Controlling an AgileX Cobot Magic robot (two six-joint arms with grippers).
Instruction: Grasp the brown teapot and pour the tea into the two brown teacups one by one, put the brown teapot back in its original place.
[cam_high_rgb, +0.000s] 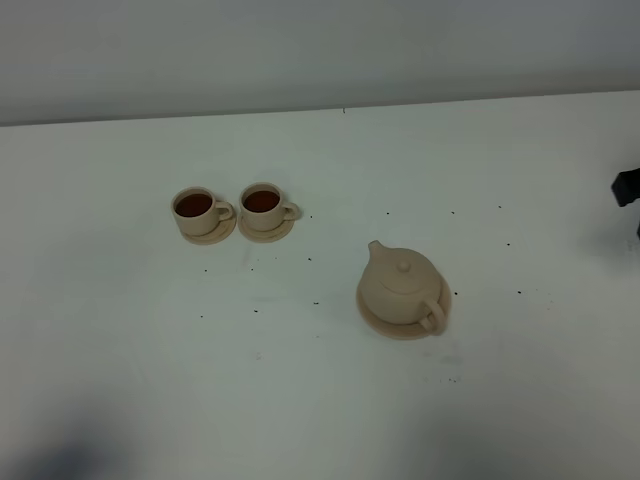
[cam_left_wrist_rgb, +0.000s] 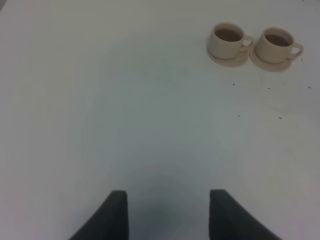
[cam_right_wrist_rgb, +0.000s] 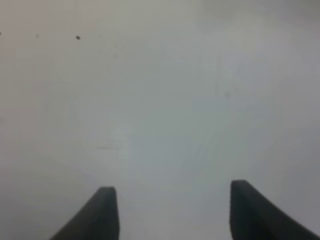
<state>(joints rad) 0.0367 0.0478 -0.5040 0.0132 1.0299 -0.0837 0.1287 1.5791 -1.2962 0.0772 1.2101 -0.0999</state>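
On the white table (cam_high_rgb: 320, 400), the brown teapot (cam_high_rgb: 402, 287) sits upright on its flat round plate (cam_high_rgb: 372, 316), lid on, spout aimed toward the far-left and handle toward the near-right. Well apart from it, toward the far-left, the two brown teacups stand side by side on their saucers, the left cup (cam_high_rgb: 196, 209) and the right cup (cam_high_rgb: 263, 204) both showing dark tea inside. Judged from how things lie, the task looks essentially finished: both cups are filled and the pot is back on its plate, so nothing seems left except for the arms to clear the scene. The right gripper (cam_right_wrist_rgb: 170, 212) has its two dark fingers standing well apart over bare table, with nothing between them and nothing touched; in the high view only a dark bit at the right edge (cam_high_rgb: 627, 187) (most likely part of that arm) shows, well away from the teapot. The left gripper (cam_left_wrist_rgb: 167, 215) likewise has its fingers spread, holding nothing, hanging above empty tabletop with the two cups visible some way ahead of it. A scatter of small dark specks (cam_high_rgb: 315, 301) lies on the table between the cups and the pot; what they are cannot be told.
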